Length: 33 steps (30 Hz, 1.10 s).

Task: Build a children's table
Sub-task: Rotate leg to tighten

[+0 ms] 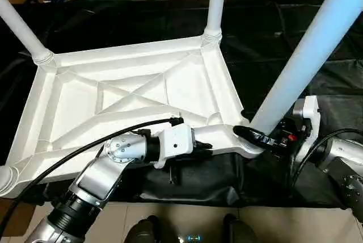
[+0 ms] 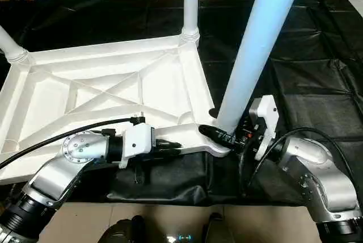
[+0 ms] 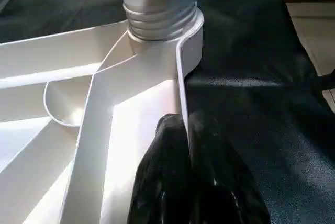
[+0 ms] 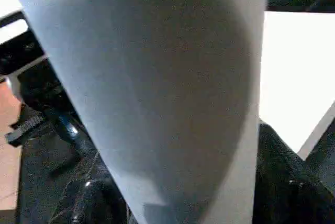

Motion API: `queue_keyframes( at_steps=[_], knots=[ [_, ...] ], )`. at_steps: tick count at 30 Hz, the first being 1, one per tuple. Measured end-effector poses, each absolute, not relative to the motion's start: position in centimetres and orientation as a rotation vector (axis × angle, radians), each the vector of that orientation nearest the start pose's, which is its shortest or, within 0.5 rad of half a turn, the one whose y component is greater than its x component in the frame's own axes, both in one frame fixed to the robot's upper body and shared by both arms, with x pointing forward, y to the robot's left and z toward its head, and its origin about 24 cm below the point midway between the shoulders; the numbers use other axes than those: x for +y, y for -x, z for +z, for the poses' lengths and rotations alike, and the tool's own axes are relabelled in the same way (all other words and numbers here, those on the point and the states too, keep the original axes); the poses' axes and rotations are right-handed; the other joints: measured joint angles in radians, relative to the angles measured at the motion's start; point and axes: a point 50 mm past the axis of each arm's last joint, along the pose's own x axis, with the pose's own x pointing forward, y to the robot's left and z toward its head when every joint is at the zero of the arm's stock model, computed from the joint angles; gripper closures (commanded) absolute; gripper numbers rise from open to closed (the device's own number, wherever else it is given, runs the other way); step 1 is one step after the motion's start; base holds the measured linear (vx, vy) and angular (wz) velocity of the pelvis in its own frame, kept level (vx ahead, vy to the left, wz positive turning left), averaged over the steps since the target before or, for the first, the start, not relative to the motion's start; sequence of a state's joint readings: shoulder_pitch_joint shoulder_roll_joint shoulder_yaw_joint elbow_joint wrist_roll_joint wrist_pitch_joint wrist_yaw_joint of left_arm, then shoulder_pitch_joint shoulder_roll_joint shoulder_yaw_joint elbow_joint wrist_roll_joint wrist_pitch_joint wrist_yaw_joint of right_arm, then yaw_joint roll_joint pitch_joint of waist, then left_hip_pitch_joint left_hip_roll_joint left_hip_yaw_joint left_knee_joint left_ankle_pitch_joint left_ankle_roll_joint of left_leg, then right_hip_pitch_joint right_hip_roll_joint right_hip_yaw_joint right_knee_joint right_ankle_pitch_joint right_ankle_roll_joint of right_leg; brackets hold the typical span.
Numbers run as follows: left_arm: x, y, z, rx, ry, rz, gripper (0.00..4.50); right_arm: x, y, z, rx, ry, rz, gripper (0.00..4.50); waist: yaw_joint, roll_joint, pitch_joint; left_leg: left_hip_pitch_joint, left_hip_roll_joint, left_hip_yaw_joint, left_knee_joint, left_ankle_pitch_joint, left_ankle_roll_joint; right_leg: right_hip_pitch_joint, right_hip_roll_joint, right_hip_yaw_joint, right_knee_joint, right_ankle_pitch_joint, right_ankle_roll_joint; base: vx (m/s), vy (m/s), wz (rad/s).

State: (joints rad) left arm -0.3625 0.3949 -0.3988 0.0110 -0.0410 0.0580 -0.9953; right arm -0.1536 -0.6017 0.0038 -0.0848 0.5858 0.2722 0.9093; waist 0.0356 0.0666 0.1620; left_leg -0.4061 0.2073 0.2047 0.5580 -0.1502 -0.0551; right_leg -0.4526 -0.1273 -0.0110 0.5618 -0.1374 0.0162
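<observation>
- The left gripper (image 1: 245, 133), its black fingers closed on the rim wall between them, holds the near rim of the table top (image 1: 136, 92), just beside the near right corner socket.
- The right gripper (image 2: 241, 132) straddles the base of the fourth leg (image 1: 309, 50); in the right wrist view its fingers (image 4: 293, 182) flank the tube, though I cannot tell whether they pinch it or only bracket it.
- The top lies upside down on black sheeting (image 2: 317, 78), X-ribs up, its long axis running left to right.
- This leg stands in the socket leaning toward the robot's right, unlike the far leg (image 1: 215, 1), which is upright.
- Judged: the hollow plastic is light, stiff and smooth, so slippery. Hold the leg low, near the threaded collar (image 3: 157, 17), and brace the rim as it is turned home.
</observation>
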Motion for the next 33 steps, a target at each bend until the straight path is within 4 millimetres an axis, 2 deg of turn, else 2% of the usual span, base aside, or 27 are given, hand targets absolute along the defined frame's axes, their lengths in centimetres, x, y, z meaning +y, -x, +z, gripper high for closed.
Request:
queue_keyframes(
  at_steps=[4, 6, 9, 14, 16, 17, 19, 21, 24, 25, 30, 33],
  knots=[
    [8.4, -27.4, 8.6, 0.036, -0.562, -1.327, 4.5, -18.8, -26.9, 10.3, 0.029, 0.014, 0.866, 2.37, -0.006, -0.003, 0.0, 0.0, 0.0, -0.001, 0.004, -0.003, -0.005, 0.0, 0.0, 0.0, 0.003, 0.0, 0.0, 0.0, 0.0, 0.0],
    [7.8, -28.7, 8.7, 0.036, -0.62, -1.248, 4.5, -17.7, -28.9, 9.9, -0.003, -0.011, 0.694, 2.4, -0.018, -0.008, -0.002, 0.002, 0.0, -0.002, 0.007, -0.002, -0.007, 0.001, 0.001, 0.0, 0.003, 0.0, 0.001, 0.0, 0.0, 0.0],
    [6.3, -30.5, 8.9, 0.046, -0.666, -1.138, 4.5, -16.3, -31.8, 9.8, -0.028, -0.029, 0.428, 2.46, -0.032, -0.011, -0.004, 0.002, -0.001, -0.003, 0.008, 0.001, -0.011, 0.003, 0.0, 0.001, 0.002, -0.003, 0.006, -0.019, 0.002, 0.0],
    [2.7, -32.1, 9.2, 0.073, -0.629, -1.028, 4.5, -15.3, -35.0, 9.5, -0.045, -0.069, 0.074, 2.52, -0.035, -0.025, -0.011, 0.002, -0.002, -0.004, 0.009, 0.001, -0.012, 0.002, 0.0, 0.001, -0.002, -0.003, 0.007, 0.0, 0.0, 0.0],
    [1.9, -31.9, 9.5, 0.054, -0.62, -1.041, 4.5, -16.0, -35.5, 9.4, -0.047, -0.075, -0.014, 2.53, -0.034, -0.026, -0.012, 0.002, -0.002, -0.004, 0.009, 0.001, -0.012, 0.003, 0.0, 0.001, -0.003, -0.003, 0.007, 0.0, 0.0, 0.0],
    [0.6, -31.2, 9.4, 0.034, -0.615, -1.105, 4.5, -17.0, -36.0, 9.5, -0.039, -0.083, -0.087, 2.53, -0.026, -0.026, -0.012, 0.002, -0.003, -0.004, 0.009, 0.001, -0.012, 0.005, 0.0, 0.001, -0.003, -0.003, 0.007, 0.0, 0.0, 0.0],
    [-1.2, -30.1, 8.8, 0.025, -0.609, -1.188, 4.5, -17.6, -36.7, 9.7, -0.043, -0.1, -0.138, 2.54, -0.024, -0.028, -0.011, 0.001, -0.002, -0.002, 0.008, 0.001, -0.012, 0.007, 0.0, 0.002, -0.003, -0.003, 0.007, 0.0, 0.0, 0.0],
    [-1.6, -29.6, 8.4, 0.014, -0.614, -1.227, 4.5, -17.4, -36.8, 10.0, -0.07, -0.106, -0.079, 2.54, -0.032, -0.029, -0.01, -0.004, -0.002, -0.004, 0.008, 0.001, -0.012, 0.003, 0.0, 0.0, -0.003, -0.003, 0.007, 0.0, 0.0, 0.0],
    [1.0, -30.0, 7.9, 0.018, -0.644, -1.226, 4.5, -17.5, -35.9, 9.9, -0.116, -0.058, 0.127, 2.54, -0.045, -0.03, -0.01, -0.004, -0.001, -0.007, 0.008, 0.001, -0.012, 0.0, 0.001, -0.003, -0.003, 0.013, 0.015, 0.0, 0.0, 0.0],
    [1.5, -29.7, 7.9, 0.008, -0.639, -1.247, 4.5, -17.9, -35.5, 10.0, -0.129, -0.045, 0.176, 1.99, -0.043, -0.029, -0.009, -0.004, 0.0, -0.008, 0.006, 0.001, -0.012, -0.001, 0.001, -0.004, -0.002, 0.014, 0.015, 0.0, 0.0, 0.0],
    [4.1, -28.5, 8.0, -0.003, -0.571, -1.324, 4.5, -19.3, -32.4, 10.5, -0.135, 0.038, 0.511, 1.53, -0.033, -0.018, -0.004, -0.003, 0.003, -0.007, -0.002, 0.004, -0.007, -0.004, 0.004, -0.004, -0.003, 0.011, 0.016, 0.069, -0.018, -0.01],
    [5.3, -28.5, 8.4, -0.01, -0.532, -1.318, 4.5, -19.7, -31.0, 11.2, -0.139, 0.044, 0.634, 1.23, -0.03, -0.011, 0.0, -0.004, 0.002, -0.006, -0.002, 0.003, -0.004, -0.005, 0.003, -0.003, -0.003, 0.009, 0.013, 0.019, -0.001, -0.01]
  ],
)
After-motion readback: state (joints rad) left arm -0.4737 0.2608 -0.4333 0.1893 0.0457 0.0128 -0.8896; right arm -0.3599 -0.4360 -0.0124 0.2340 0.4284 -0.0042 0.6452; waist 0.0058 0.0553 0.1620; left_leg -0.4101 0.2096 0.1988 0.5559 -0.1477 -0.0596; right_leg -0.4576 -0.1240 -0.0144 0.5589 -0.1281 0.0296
